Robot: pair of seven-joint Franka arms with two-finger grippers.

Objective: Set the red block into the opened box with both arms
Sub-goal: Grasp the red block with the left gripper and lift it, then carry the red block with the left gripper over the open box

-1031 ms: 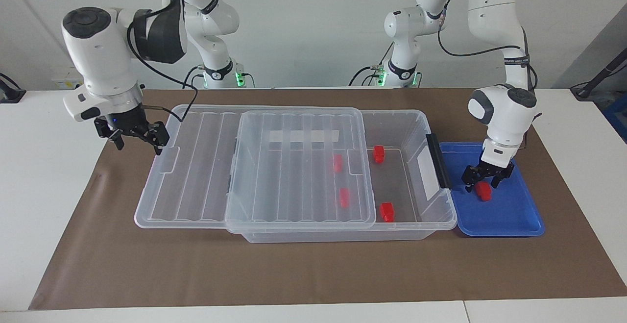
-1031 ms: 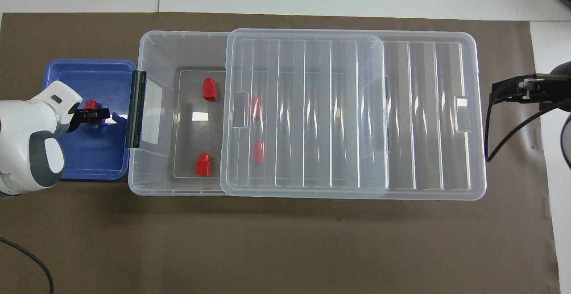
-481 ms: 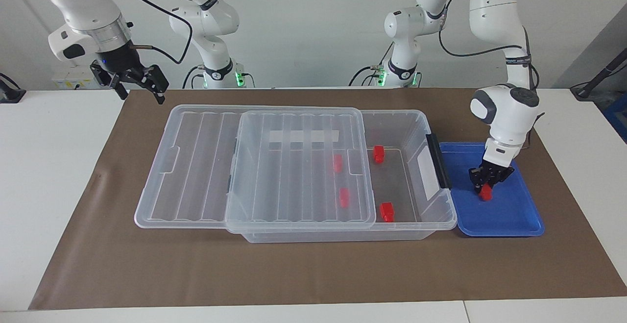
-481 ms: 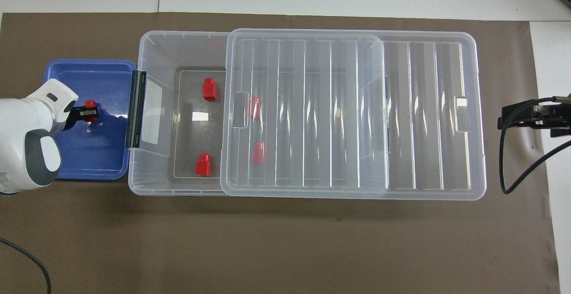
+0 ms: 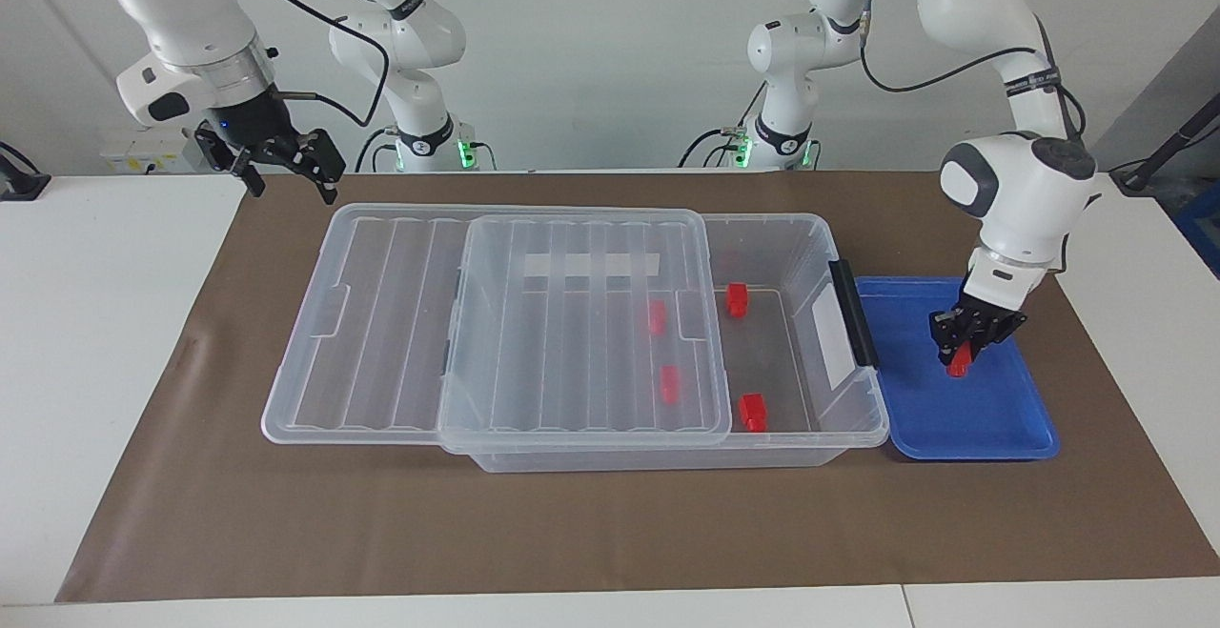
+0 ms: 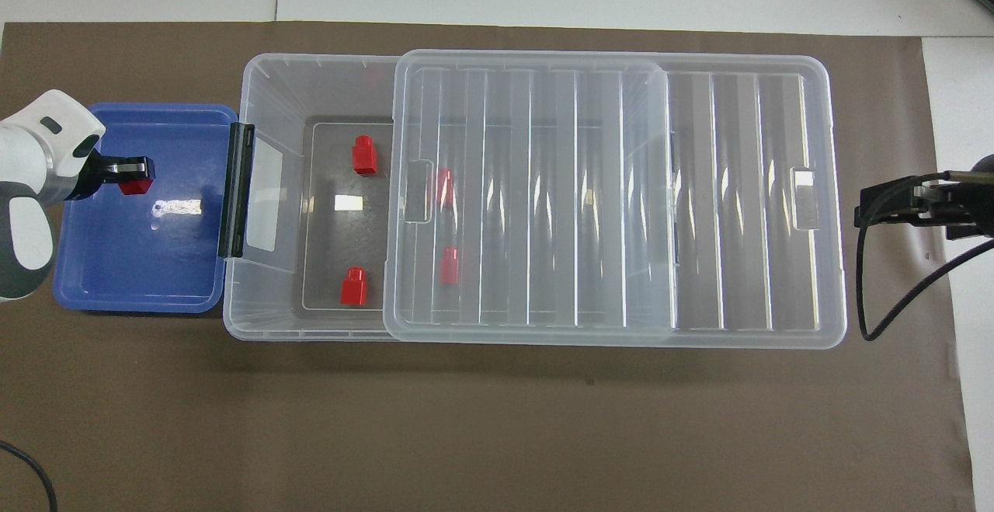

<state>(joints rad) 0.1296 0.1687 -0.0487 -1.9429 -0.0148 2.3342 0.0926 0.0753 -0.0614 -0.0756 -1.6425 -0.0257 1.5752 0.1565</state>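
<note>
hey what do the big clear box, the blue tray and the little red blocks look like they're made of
The box looks like clear, glossy plastic: the four red blocks inside show through its walls and ribbed lid. The blue tray looks like smooth moulded plastic, shiny enough to throw glare in the overhead view. The blocks, including the one in the left gripper, seem hard, opaque plastic.

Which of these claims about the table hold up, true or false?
1. The left gripper holds a red block over the blue tray. True.
2. The box is fully covered by its lid. False: the lid is slid aside, leaving the end by the tray open.
3. Four red blocks lie in the box. True.
4. The right gripper grips the lid. False: it hangs open above the table, touching nothing.
</note>
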